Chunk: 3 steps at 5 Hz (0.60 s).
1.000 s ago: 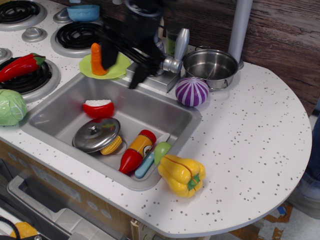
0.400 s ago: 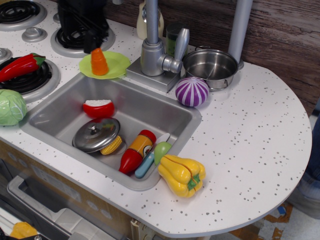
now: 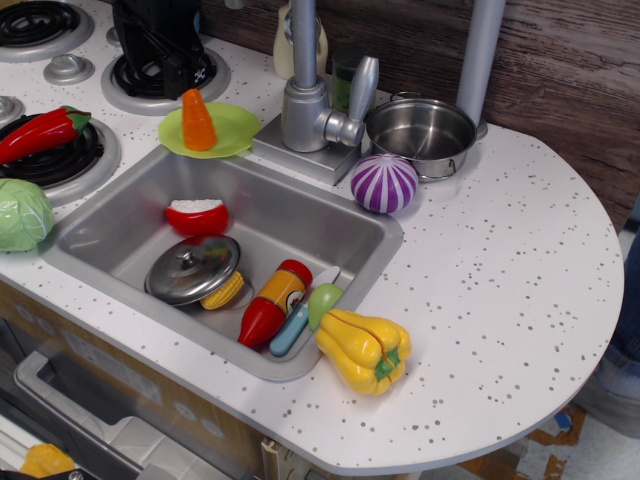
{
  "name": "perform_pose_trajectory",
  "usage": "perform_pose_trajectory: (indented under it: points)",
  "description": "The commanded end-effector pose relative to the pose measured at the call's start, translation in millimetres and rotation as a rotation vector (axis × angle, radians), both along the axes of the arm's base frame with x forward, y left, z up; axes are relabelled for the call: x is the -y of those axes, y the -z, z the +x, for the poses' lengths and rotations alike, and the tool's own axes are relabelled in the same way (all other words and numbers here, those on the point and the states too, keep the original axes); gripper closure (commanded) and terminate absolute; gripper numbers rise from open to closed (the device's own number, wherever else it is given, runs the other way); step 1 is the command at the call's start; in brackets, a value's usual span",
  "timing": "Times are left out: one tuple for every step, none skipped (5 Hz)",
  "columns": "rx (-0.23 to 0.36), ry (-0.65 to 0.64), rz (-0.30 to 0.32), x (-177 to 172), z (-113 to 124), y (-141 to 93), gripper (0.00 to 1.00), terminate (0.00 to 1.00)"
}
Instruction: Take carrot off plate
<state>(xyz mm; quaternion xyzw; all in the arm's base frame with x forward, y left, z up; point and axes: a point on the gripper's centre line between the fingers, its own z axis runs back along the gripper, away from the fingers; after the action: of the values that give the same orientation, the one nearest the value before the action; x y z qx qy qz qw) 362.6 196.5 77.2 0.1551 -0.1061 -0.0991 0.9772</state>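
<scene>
Here the carrot [image 3: 198, 120] stands on the plate [image 3: 232, 128] — just below the claw [image 3: 165, 62], whose grip I cannot tell.

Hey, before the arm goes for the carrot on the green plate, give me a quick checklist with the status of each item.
1. Small orange plastic cone carrot on the flat lime-green round plate: ok, standing upright.
2. Carrot free of the black hand: ok, apart.
3. Hand close to carrot: ok, just behind the plate.
4. Hand open: cannot tell, too dark.
5. Speckled white counter offers set-down room: ok.
</scene>
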Motion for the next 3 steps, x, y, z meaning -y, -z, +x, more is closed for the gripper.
perform_pose_trajectory:
  points:
    - [0.066, 0.039, -0.003, -8, 10, -1, 0.00, 0.00]
    - [0.080, 0.060, -0.030, -2, 12, 9, 0.00, 0.00]
    - [0.083, 0.085, -0.068, 1, 17, 19, 0.00, 0.00]
